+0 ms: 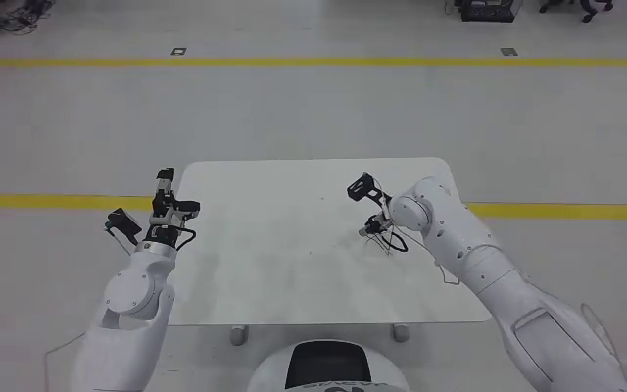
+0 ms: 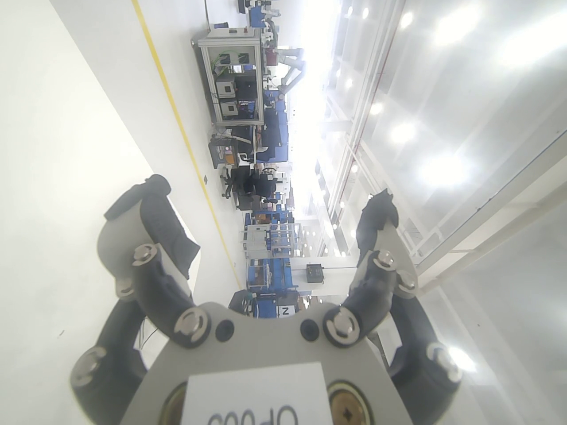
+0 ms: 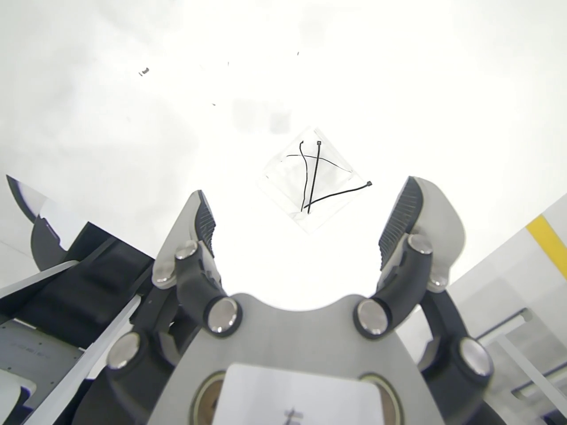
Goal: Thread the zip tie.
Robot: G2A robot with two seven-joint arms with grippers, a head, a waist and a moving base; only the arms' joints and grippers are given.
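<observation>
**While zip ties (image 3: pixel 314 174) lie loose, grip w/ care**

Thin, light & bendy, probably slippery; take one near its head. They lie crossed on clear sheet (image 3: pixel 283 181), ahead of right pincer (image 3: pixel 305 190), which is wide open, empty. Also left pincer (image 2: pixel 268 191) open, holds nothing.

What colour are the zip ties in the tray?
Black. The zip ties show best in the right wrist view, lying crossed in a clear tray.

Industrial lab, equipment racks (image 2: pixel 230 77), yellow floor lines (image 1: pixel 313 62)
</observation>
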